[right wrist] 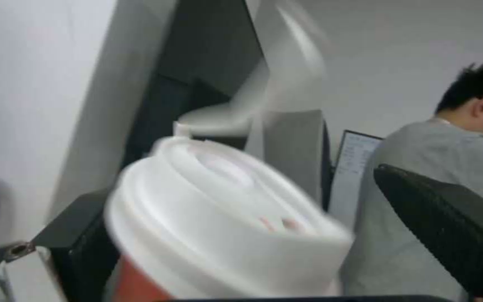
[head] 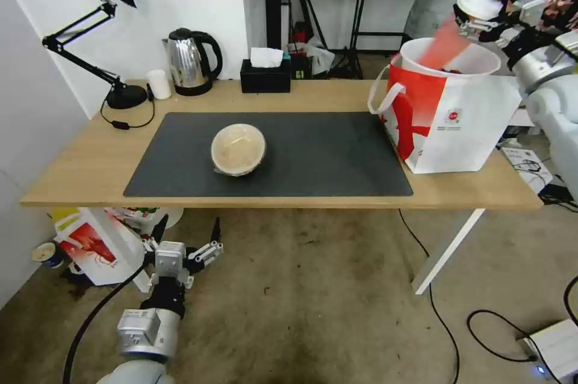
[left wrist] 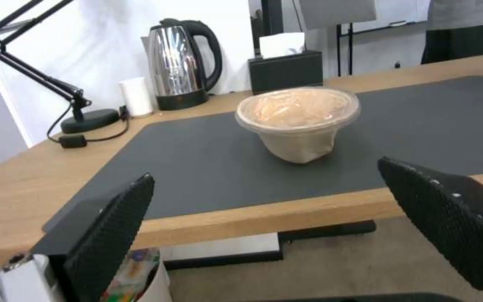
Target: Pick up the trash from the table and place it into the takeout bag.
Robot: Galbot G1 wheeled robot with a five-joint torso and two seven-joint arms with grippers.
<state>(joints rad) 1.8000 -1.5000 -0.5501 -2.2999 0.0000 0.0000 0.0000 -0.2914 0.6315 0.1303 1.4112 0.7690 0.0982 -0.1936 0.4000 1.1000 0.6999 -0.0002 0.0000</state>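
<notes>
Studio-like lab: light stands (head: 361, 17), floor cables (head: 500, 336).

The left gripper (head: 191, 245) has silver linkage fingers with black textured pads (left wrist: 110, 235) on a black wrist and silver-grey arm trailing a black cable (small screws dot the pad edges), while the right gripper (head: 481, 23) is silver-grey with dark joints.

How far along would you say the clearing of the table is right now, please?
In hand: the red drink cup tips into the takeout bag, the right gripper open beside its lid. Left: the tan lidded bowl sits on the mat; the left gripper hangs open in front of the table.
</notes>
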